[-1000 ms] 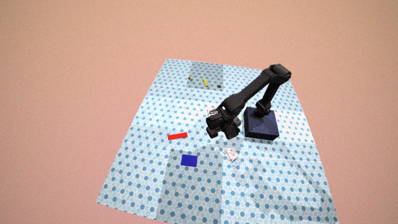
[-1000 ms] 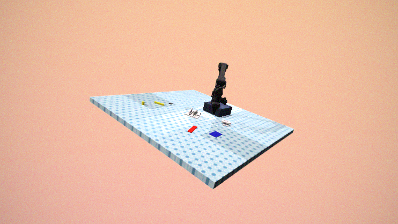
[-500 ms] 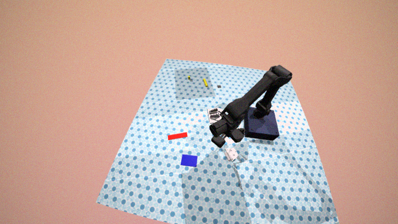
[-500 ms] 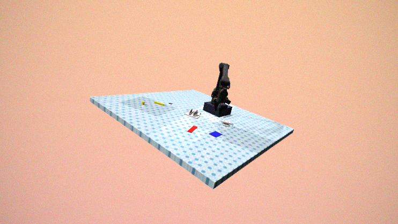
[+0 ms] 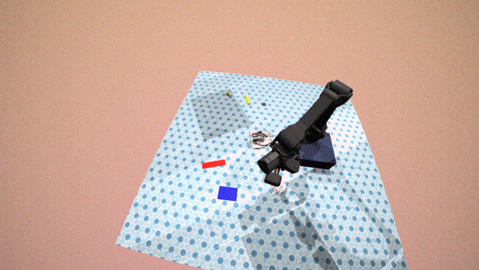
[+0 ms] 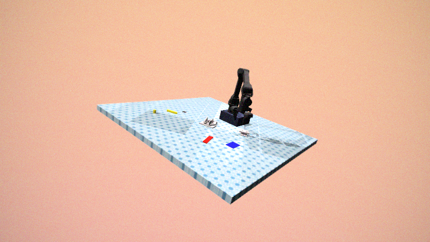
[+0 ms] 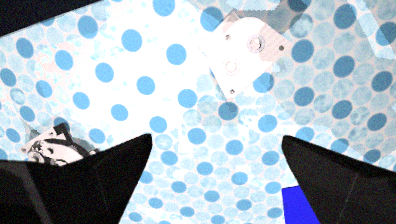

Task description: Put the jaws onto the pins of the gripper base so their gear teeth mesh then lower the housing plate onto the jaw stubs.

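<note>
The white gripper base (image 5: pixel 257 146) (image 6: pixel 213 126) (image 7: pixel 44 140) lies near the middle of the table, at the lower left of the wrist view. Dark-and-white jaw pieces (image 5: pixel 259 137) (image 6: pixel 208 121) (image 7: pixel 64 152) show over it; whether their teeth mesh is too small to tell. The white housing plate (image 5: pixel 278 188) (image 6: pixel 244 132) (image 7: pixel 243 57) lies apart from the base, two round marks on its upward face. My gripper (image 7: pixel 215 140) (image 5: pixel 282 172) is open and empty above the table. In the wrist view the plate is beyond the fingertips; the left finger partly hides the base and jaws.
A blue square (image 5: pixel 227 193) (image 6: pixel 232 145) (image 7: pixel 297 206) and a red bar (image 5: pixel 214 163) (image 6: pixel 207 139) lie nearby. A yellow bar (image 5: pixel 247 99) (image 6: pixel 172 111), a yellow block (image 5: pixel 227 93) (image 6: pixel 154 111) and a dark piece (image 5: pixel 263 104) (image 6: pixel 184 112) lie farther off. The arm's dark box (image 5: pixel 317 152) (image 6: pixel 237 119) stands beside the plate.
</note>
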Robot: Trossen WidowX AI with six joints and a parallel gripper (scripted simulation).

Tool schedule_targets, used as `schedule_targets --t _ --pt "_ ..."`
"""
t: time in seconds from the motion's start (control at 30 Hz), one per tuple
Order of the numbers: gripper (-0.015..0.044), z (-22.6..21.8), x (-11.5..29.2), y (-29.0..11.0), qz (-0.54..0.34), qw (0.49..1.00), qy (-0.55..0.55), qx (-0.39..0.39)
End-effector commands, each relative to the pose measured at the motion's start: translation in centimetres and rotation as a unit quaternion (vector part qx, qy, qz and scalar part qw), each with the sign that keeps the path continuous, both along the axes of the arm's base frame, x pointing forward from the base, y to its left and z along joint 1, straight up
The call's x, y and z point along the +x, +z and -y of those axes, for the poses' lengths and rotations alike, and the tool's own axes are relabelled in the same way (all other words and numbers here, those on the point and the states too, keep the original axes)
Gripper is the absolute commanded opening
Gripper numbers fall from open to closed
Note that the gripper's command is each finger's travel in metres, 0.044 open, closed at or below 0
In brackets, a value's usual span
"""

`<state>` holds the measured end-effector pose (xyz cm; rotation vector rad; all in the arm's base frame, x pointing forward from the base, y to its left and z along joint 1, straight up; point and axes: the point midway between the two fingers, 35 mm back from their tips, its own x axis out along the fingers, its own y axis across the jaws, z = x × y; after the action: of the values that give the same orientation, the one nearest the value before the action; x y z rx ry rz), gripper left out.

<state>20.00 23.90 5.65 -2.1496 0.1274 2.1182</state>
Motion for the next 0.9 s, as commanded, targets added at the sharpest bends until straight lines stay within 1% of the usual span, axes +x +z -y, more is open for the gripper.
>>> schedule_targets --t 0.0,0.4,0.87 --pt "0.0440 -0.6 -0.5 0.1 0.002 0.999 0.051 -0.002" --pt "0.0440 -2.3 -2.3 0.3 0.004 0.979 0.202 -0.004" --pt "0.0440 -4.0 -4.4 0.6 0.007 0.931 0.365 -0.007"
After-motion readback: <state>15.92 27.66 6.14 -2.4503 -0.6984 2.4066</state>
